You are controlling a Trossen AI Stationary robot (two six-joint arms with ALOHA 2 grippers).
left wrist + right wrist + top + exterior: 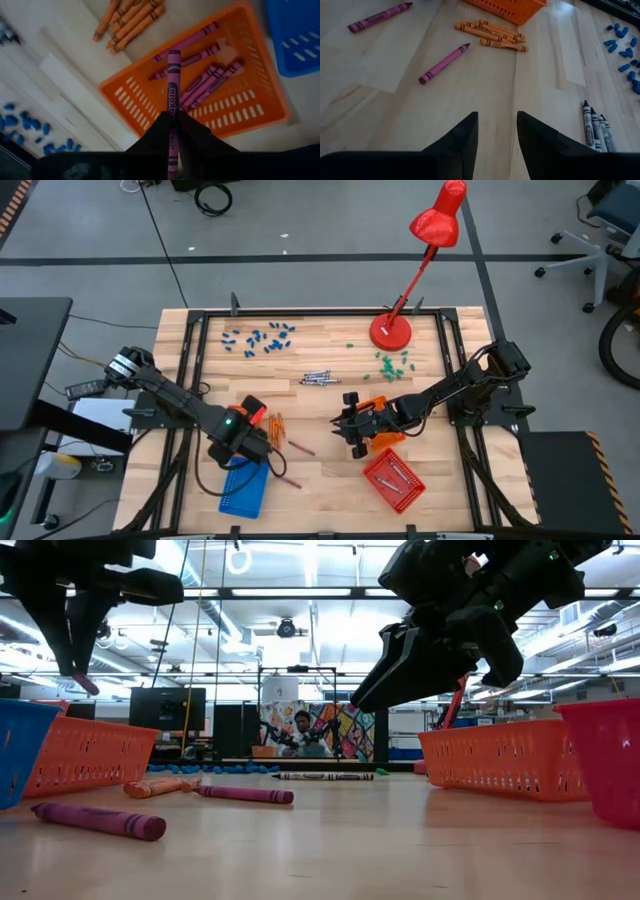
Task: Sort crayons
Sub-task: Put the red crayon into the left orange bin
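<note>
Nearest in the low view, at lower left, we see a magenta crayon (100, 821) lying on the desk (400, 850), with a second magenta crayon (245, 794) and some orange crayons (158, 786) just behind it. Farther back, a grey crayon (325, 776) lies near centre. In the high view, the left pincer (243, 432) sits at lower left centre, over the left orange basket (258, 411). The left wrist view shows it clamped on a magenta crayon (173, 95) above this basket (125, 92), where more magenta crayons (200, 82) lie. The right pincer (352, 430) hovers at centre, empty, its fingers (465, 135) apart over bare desk. Beyond it lie orange crayons (492, 35) and, at far right, grey crayons (595, 131).
</note>
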